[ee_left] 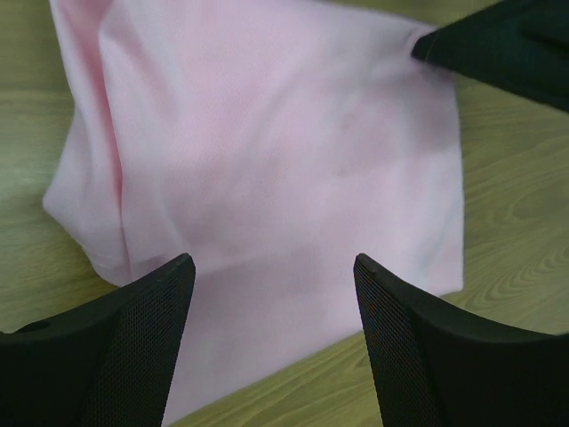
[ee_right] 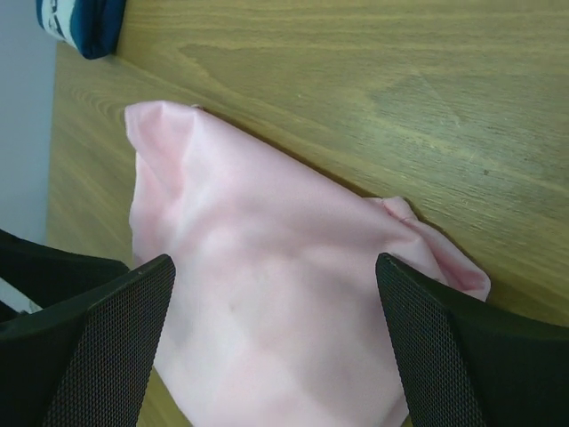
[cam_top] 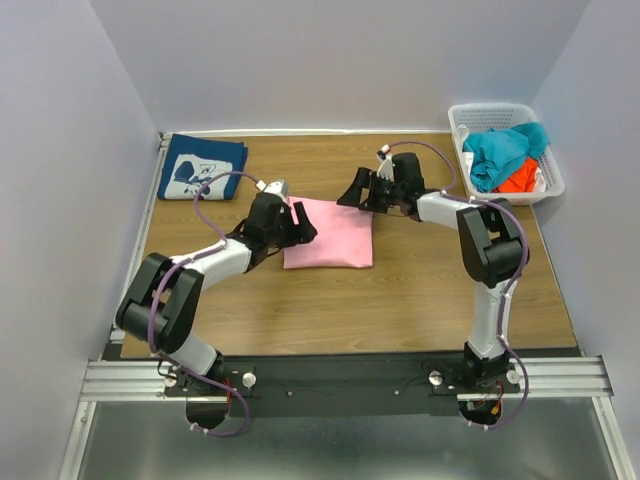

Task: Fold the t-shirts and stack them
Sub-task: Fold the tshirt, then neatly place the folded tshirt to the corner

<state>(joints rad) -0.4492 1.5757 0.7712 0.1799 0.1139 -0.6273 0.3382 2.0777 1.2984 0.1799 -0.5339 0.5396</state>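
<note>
Wooden table (cam_top: 400,300) bore the pink t-shirt (cam_top: 328,235), folded near-square and lying straight, ungripped between the wide-open left gripper (cam_top: 303,222) and right gripper (cam_top: 353,190).

Bright even light, soft shadows, wrist views perhaps slightly blurred

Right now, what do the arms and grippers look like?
The left arm and right arm match: white links, bulky black joints, a purple cable looping along each. The left gripper and right gripper are black, with two broad tapered fingers faced in fine mesh.
</note>
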